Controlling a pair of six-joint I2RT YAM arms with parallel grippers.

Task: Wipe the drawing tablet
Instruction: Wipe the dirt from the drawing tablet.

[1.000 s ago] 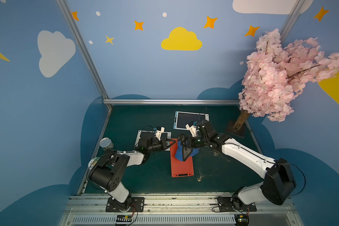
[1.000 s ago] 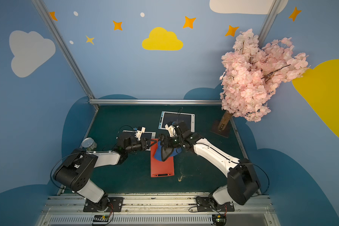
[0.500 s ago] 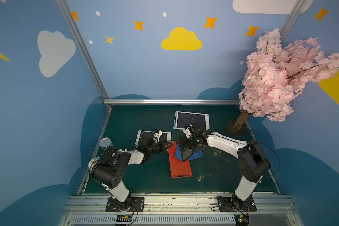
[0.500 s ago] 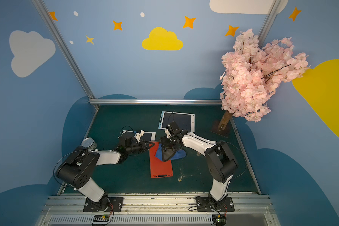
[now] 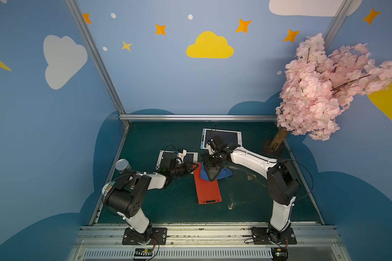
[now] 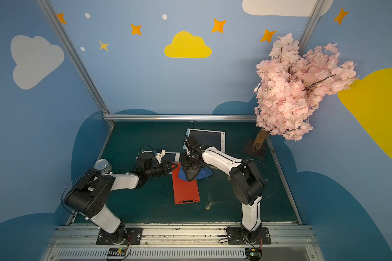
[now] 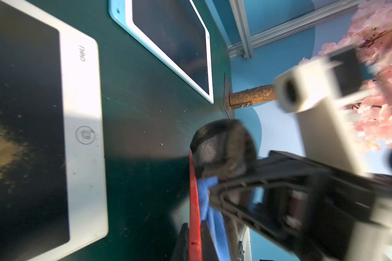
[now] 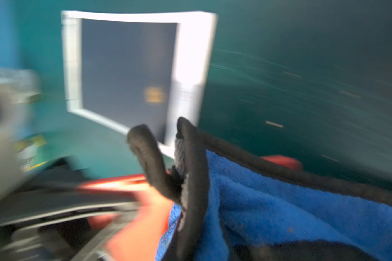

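We note dark green table (image 5: 168, 203): red tablet (image 5: 208, 192) centre, white tablet (image 5: 191, 156), blue-framed tablet (image 5: 229, 137) behind, tin can (image 5: 122, 164) left, crumbs (image 5: 230, 206).

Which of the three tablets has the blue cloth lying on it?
The red tablet, the one nearest the robot's bases; the blue cloth rests on its far end. The white-framed tablet and the light-blue-framed tablet carry no cloth.

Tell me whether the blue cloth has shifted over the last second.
Yes. Judged against the red board, which itself shifted slightly, the blue cloth has spread off the board's edge on the tree side, onto the green mat.
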